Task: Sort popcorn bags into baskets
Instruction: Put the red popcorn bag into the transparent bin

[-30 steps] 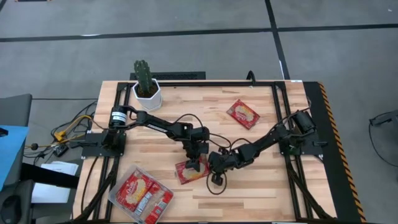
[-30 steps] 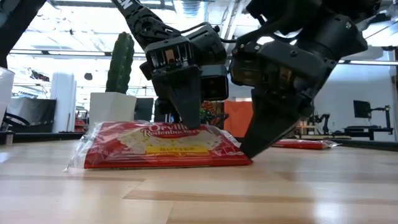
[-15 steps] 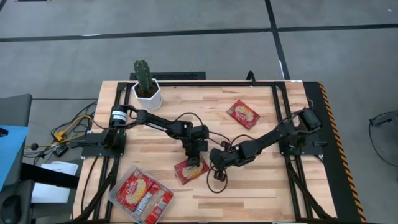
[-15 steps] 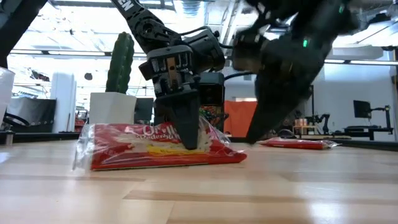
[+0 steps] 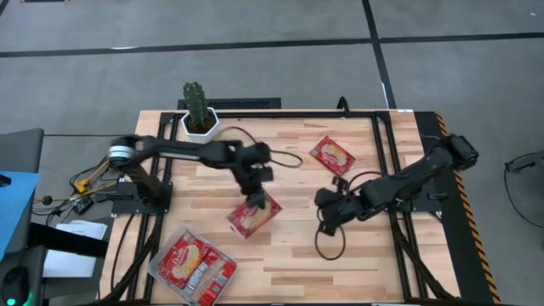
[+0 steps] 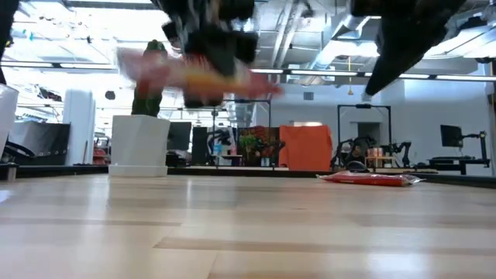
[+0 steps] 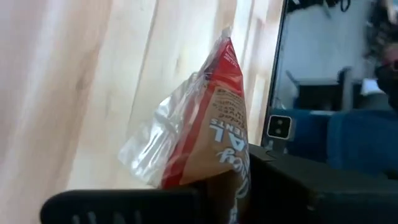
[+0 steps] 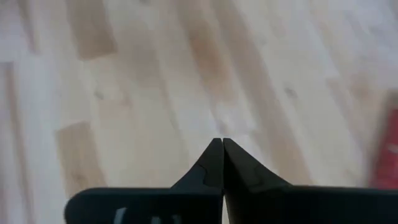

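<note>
Popcorn bags, four visible: one held bag (image 5: 253,216), red with clear crinkled film edge, lifted off the desk (image 5: 289,255) near its middle, clamped in the left gripper (image 5: 255,197) jaws; one lone bag (image 5: 332,155) lying flat toward the far right; two packed bags (image 5: 194,262) side by side, cream ovals up. Basket (image 5: 158,270), one: clear tray at the near left corner. Right gripper (image 5: 324,201), jaws together, empty, above bare desk. Cactus pot (image 5: 201,124), one, far left.
</note>
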`<state>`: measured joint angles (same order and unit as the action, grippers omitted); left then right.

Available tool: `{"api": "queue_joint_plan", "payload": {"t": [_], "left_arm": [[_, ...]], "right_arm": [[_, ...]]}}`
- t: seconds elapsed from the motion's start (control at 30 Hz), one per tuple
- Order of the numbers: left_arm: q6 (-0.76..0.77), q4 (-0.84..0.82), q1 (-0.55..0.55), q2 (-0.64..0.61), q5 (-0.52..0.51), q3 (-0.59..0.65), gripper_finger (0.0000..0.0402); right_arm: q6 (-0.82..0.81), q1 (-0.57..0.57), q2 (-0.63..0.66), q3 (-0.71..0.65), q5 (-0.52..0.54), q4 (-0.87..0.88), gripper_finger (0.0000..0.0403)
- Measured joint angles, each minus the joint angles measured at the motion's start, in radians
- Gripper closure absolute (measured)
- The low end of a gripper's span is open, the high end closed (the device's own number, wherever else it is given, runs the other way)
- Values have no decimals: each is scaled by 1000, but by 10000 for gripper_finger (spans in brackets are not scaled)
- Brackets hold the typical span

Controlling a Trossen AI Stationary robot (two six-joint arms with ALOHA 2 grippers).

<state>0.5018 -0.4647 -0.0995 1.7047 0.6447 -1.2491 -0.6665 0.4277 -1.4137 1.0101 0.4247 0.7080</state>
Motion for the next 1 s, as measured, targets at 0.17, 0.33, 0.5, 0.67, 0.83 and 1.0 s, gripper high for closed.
{"api": "queue_joint_plan", "payload": {"t": [0.17,0.33,0.5,0.67,0.83,1.0], "left_arm": [[76,-230,92,-240,-209,-1,393],[337,-336,275,-447,-478,47,382],[726,-333,517,-595,-673,171,381],[999,-251,762,-658,-842,297,391],[1143,-145,907,-649,-920,387,375],[1184,33,959,-608,-956,454,380]], "right_arm": [[-21,2,39,-1,34,54,379],[-17,1,32,0,46,42,365],[-16,1,17,-5,49,26,371],[-4,2,2,-5,48,14,384],[13,0,-5,-5,47,11,382],[13,-12,-3,-5,47,14,369]]}}
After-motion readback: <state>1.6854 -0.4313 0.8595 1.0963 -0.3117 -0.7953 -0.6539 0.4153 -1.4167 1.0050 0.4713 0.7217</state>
